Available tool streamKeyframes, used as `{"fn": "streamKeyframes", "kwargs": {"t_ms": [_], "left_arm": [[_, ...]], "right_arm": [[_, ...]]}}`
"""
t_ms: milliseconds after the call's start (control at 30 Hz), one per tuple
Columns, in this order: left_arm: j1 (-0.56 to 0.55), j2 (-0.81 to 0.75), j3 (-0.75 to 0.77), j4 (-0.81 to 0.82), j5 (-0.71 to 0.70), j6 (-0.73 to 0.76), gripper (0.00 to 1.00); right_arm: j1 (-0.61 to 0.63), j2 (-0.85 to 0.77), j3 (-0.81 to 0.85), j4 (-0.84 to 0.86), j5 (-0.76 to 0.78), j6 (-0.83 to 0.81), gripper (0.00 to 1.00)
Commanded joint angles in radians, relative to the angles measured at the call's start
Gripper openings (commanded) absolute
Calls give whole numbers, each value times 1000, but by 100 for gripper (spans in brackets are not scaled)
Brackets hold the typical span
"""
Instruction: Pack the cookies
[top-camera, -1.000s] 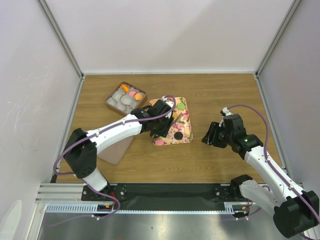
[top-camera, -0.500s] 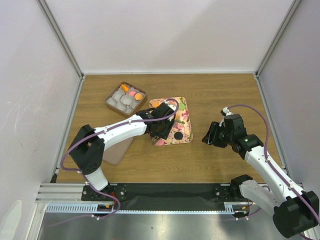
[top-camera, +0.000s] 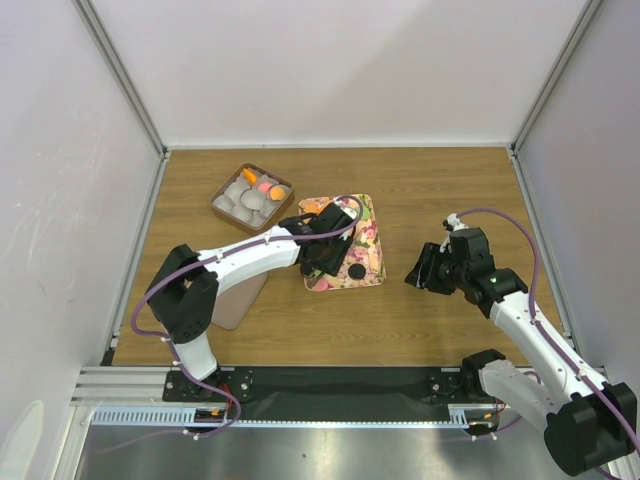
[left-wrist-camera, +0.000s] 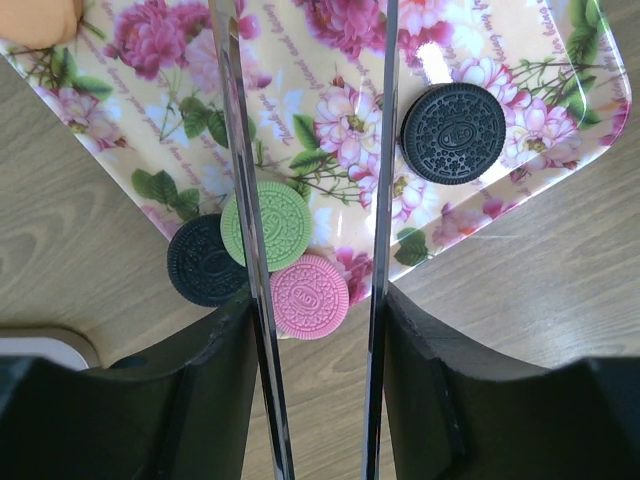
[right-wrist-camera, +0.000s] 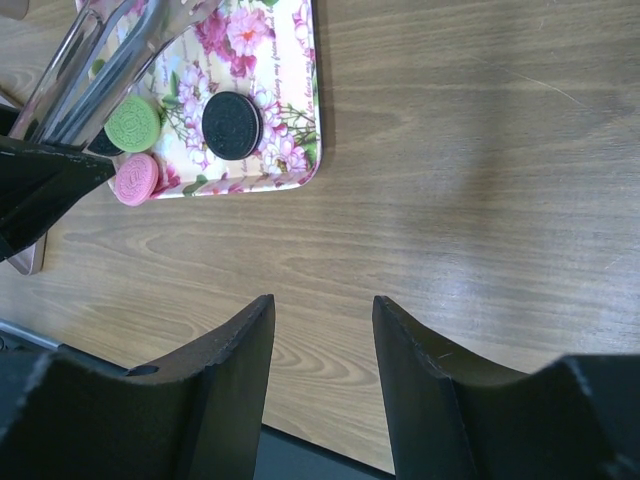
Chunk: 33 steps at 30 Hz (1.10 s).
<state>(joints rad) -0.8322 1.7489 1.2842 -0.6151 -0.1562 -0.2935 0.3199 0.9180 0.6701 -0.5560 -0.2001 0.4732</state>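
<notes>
My left gripper (left-wrist-camera: 318, 305) (top-camera: 325, 252) is shut on a pair of metal tongs (left-wrist-camera: 380, 150), whose two blades run up over the floral tray (left-wrist-camera: 530, 70) and out of the left wrist view. A green cookie (left-wrist-camera: 275, 220), a pink cookie (left-wrist-camera: 310, 296) and a black cookie (left-wrist-camera: 203, 262) overlap at the tray's near left corner; the pink one lies between the blades. Another black cookie (left-wrist-camera: 453, 133) (right-wrist-camera: 231, 125) lies alone on the tray. My right gripper (right-wrist-camera: 322, 305) (top-camera: 418, 272) hovers open and empty over bare wood to the right of the tray.
A brown box (top-camera: 250, 195) with white paper cups and some orange and pink pieces stands at the back left. Its flat brown lid (top-camera: 232, 300) lies on the table beside my left arm. Grey walls close in the wooden table (top-camera: 450, 190) on three sides.
My left arm's elbow has swung right and the wrist with the tongs has shifted slightly over the tray's near left corner. The right arm has not moved.
</notes>
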Motion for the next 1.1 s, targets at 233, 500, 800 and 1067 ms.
{"fn": "streamKeyframes", "kwargs": {"t_ms": [233, 500, 800, 1067], "left_arm": [[-5, 6, 59, -9, -40, 31, 43], [-4, -38, 121, -60, -51, 57, 40], [85, -210, 113, -81, -25, 42, 39], [356, -319, 61, -92, -43, 59, 41]], "right_arm": [[-13, -15, 31, 28, -18, -16, 50], [-13, -31, 33, 27, -9, -16, 50], [-16, -34, 39, 33, 8, -12, 50], [-16, 67, 68, 68, -28, -33, 50]]}}
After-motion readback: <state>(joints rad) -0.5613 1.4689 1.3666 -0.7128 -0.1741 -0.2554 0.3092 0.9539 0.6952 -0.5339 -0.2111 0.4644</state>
